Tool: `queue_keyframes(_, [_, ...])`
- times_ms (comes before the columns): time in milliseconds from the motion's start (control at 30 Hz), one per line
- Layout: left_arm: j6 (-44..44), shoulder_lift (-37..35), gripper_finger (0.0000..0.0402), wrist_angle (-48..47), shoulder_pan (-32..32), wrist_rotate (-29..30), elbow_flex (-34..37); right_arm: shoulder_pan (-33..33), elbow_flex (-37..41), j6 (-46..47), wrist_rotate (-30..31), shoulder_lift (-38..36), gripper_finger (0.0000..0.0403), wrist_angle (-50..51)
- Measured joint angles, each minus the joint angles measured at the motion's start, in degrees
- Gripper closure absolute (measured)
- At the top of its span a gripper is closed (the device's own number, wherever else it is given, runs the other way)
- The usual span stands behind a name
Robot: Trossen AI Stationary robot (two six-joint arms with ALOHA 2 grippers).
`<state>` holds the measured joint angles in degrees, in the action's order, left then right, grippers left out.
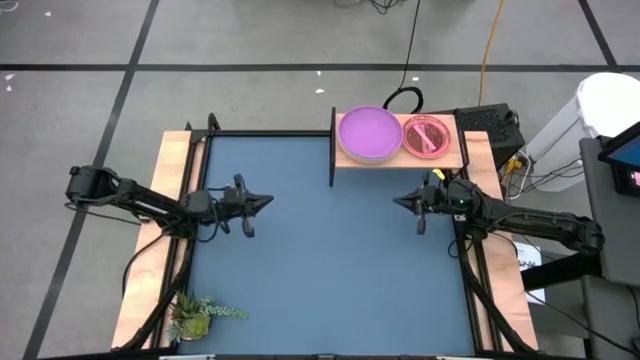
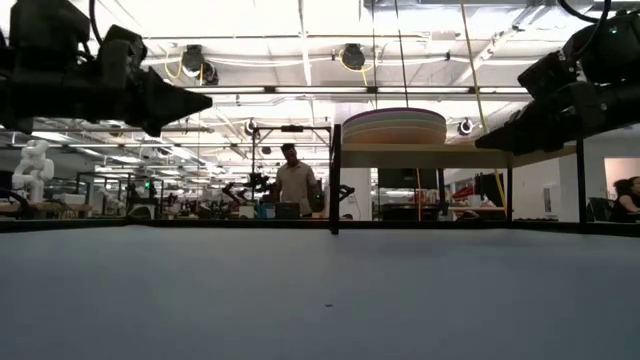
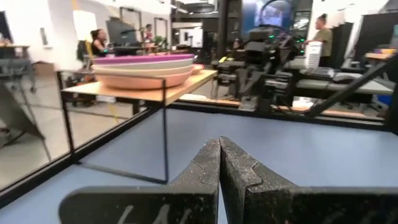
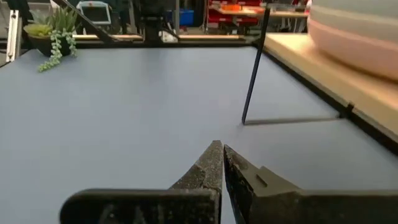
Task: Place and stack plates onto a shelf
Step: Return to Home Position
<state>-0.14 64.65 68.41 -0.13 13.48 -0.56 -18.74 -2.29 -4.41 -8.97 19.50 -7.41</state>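
Observation:
The shelf [image 1: 460,158], a light-wood board on thin black uprights, stands at the table's far edge. On it rests a stack of large plates with the purple one [image 1: 369,133] on top, and beside it a stack of small translucent plates topped by the pink one [image 1: 428,136]. The low view shows the large stack [image 2: 394,126] resting on the board. My left gripper [image 1: 268,201] hovers shut over the table's left side; in its wrist view [image 3: 219,144] the stack [image 3: 144,68] shows ahead. My right gripper [image 1: 396,201] hovers shut just in front of the shelf [image 4: 336,81].
A small potted plant [image 1: 197,314] sits at the table's near left corner. Blue mat [image 1: 320,270] lies between the arms. Black frame rails run along the table's sides. Cables and equipment lie beyond the far edge; a person [image 2: 292,182] stands in the room behind.

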Motion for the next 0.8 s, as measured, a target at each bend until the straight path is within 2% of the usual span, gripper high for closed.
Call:
queue_keyframes(200, [4.18, -3.15, 0.0401, -1.18, -4.14, 2.64, 0.0, 0.0, 0.01, 2.65, 0.13, -1.15, 0.0403, 0.7])
queue_keyframes(367, [4.18, -8.38, 0.0401, -7.6, -4.36, 3.21, 0.0, 0.57, 0.01, 5.03, 1.74, -3.63, 0.0403, 2.91])
queue_keyframes(633, [2.86, -15.12, 0.0401, -16.44, -4.36, 3.32, 0.0, 5.44, 0.03, 7.66, 3.56, -7.24, 0.0403, 4.61])
queue_keyframes(800, [2.86, -17.18, 0.0401, -18.65, -4.36, 3.34, 0.0, 10.8, 0.03, 8.26, 9.72, -8.41, 0.0403, 5.67])
